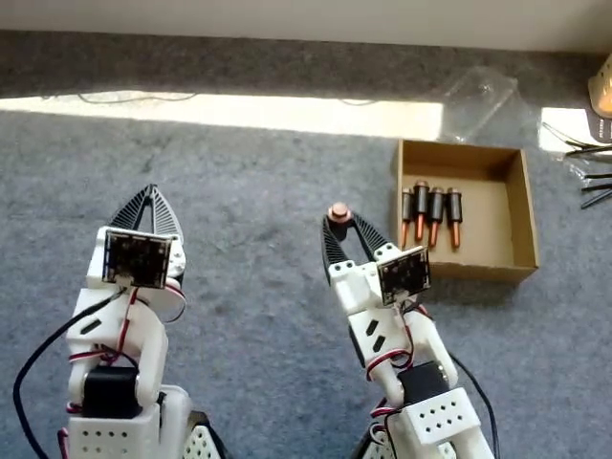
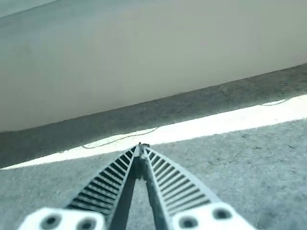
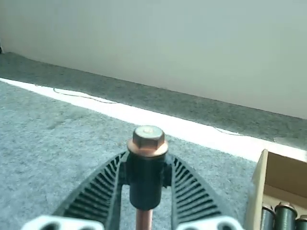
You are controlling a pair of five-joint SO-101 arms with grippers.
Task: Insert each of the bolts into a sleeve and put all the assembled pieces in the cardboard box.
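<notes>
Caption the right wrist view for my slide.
Right gripper shut on a black cylindrical sleeve carrying a copper hex-head bolt, brown cardboard box with assembled pieces nearby.

Seen from above, the right gripper (image 1: 341,222) hides nearly all of its sleeved bolt (image 1: 338,211); just the copper head clears the jaws. In the right wrist view the bolt's shank (image 3: 143,219) runs off the edge, as does the cardboard box (image 3: 271,177), where the assembled pieces (image 3: 284,214) show tops alone. At the far right, thin black things (image 1: 595,177) and a pale object (image 1: 602,88) are cut off, kind unclear.
</notes>
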